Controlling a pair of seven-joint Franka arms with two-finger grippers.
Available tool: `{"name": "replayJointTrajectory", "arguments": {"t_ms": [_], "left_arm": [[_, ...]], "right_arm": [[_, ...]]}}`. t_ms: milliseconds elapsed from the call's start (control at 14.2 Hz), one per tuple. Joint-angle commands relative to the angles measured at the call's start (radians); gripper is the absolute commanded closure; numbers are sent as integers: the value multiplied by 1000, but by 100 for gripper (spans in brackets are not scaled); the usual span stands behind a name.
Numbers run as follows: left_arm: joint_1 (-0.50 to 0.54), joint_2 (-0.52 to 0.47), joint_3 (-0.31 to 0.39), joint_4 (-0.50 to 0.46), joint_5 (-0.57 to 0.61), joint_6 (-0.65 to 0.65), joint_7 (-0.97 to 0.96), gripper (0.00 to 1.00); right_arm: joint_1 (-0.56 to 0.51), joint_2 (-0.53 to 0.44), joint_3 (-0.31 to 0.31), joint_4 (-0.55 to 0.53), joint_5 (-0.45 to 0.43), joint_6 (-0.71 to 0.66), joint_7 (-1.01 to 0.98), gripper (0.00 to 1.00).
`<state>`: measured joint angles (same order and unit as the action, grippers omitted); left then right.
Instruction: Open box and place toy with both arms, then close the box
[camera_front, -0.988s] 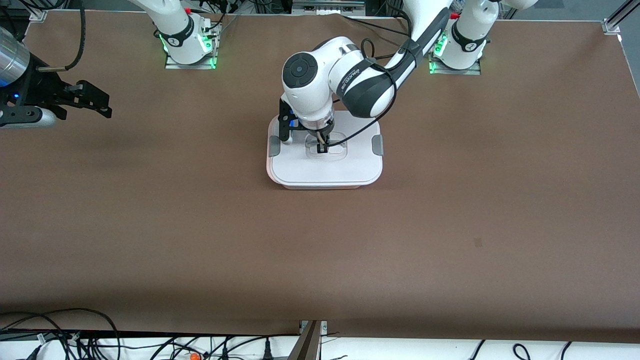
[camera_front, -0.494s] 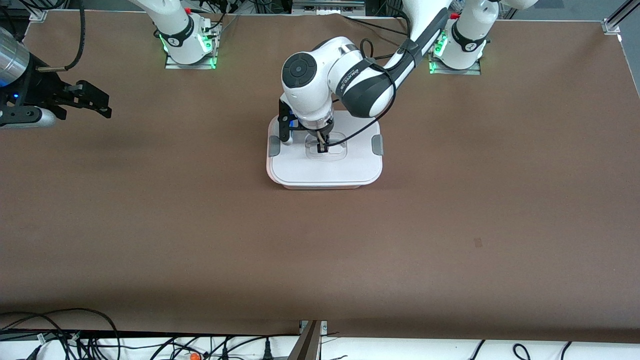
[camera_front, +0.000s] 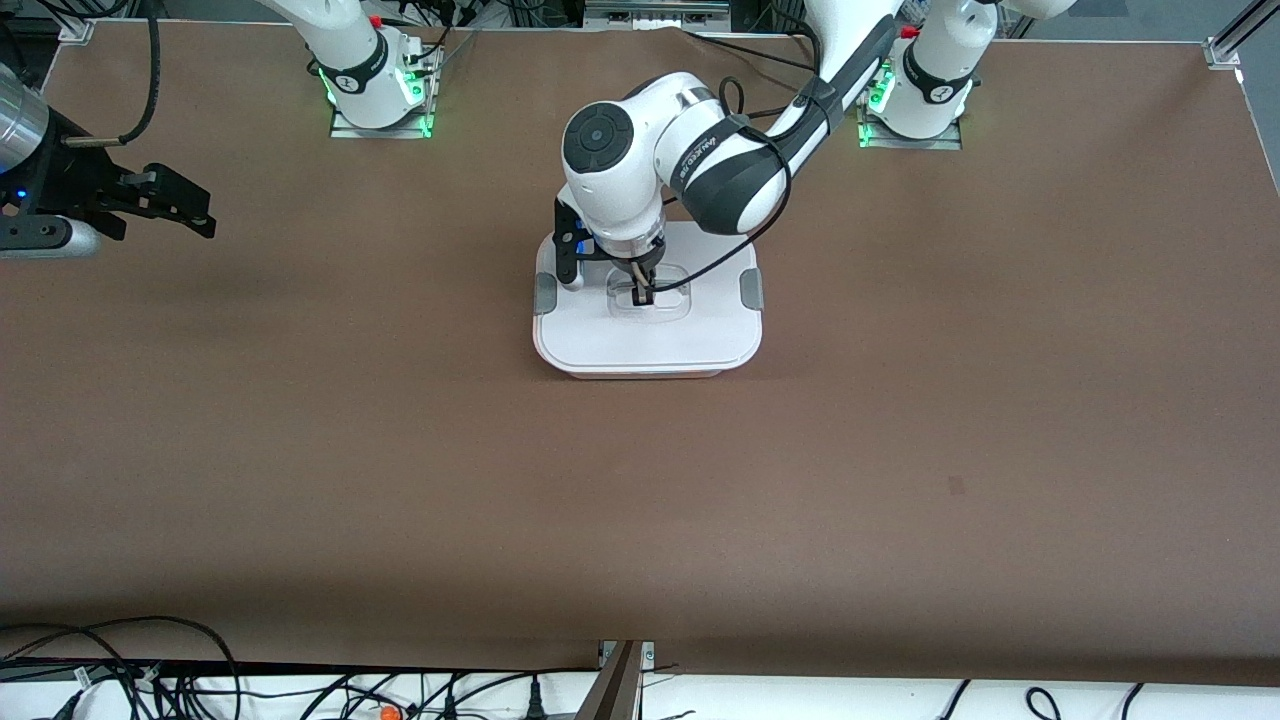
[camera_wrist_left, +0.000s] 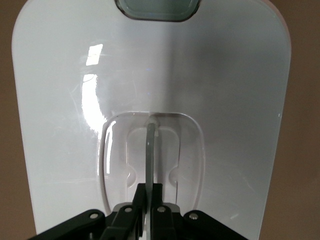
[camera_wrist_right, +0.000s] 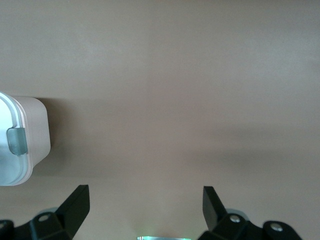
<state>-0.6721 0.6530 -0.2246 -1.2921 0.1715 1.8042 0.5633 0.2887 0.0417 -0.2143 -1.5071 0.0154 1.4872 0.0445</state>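
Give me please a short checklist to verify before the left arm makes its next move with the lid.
1. Left gripper shut on the clear handle: ok.
2. Lid lies flat on the box: ok.
3. Grey clips released: cannot tell.
4. Right gripper open and waiting over bare table toward the right arm's end, away from the box: ok.
5. Toy inside the box: cannot tell, no toy shows in any view.

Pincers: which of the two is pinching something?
The left pincer, shut on the clear handle of the box's white lid. The right pincer hangs open over bare table, holding nothing.
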Motion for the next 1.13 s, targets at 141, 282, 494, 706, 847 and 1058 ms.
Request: {"name": "replayJointTrajectory", "arguments": {"t_ms": [141,282,494,706,847,1058], "left_arm": [[-12,28,1,23,8,18,-37,100],[-21,33,1,23,9,18,-63,100],[-26,46,1,23,14,18,-65,100],[-26,48,1,23,14,18,-65,100],[-24,47,2,23,14,18,-63,96],[-7,33,7,30,8,15,-56,0]], "right_arm": [[-8,0,6,7,-12,-13,-11,0],[-8,0,6,7,-12,-13,-11,0],[-8,0,4,7,-12,-13,-20,0],[-8,0,4,8,-14,-11,-38,0],[-8,0,4,10,-14,-11,-38,0],[-8,0,6,11,-14,-8,-37,0]]}}
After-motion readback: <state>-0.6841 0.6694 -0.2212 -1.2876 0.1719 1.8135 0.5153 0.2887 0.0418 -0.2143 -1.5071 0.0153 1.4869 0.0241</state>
